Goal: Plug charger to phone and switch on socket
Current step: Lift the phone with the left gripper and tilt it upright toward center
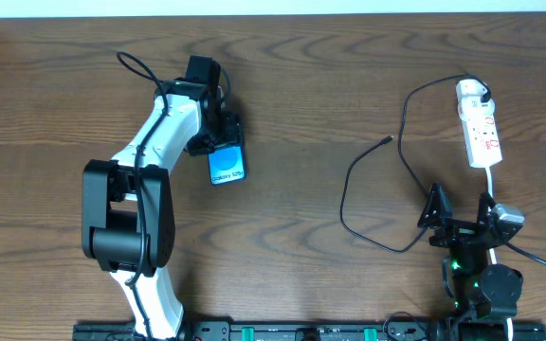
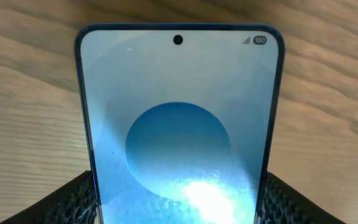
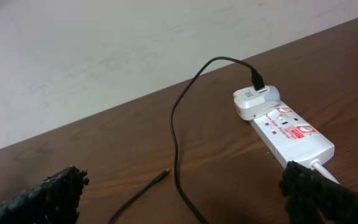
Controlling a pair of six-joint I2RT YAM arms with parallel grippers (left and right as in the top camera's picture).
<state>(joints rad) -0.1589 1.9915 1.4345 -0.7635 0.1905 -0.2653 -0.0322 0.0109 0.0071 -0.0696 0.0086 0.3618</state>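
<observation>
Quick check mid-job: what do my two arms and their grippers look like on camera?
The left arm has white links, black joint housings and a black cable along it. The right arm looks black, with a green light. The left gripper and right gripper have black fingers with rough textured padding.

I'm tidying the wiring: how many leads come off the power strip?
2: the black charger cable leaves the white plug at the power strip's far end; the white cord leaves its near end. None seems hidden.
</observation>
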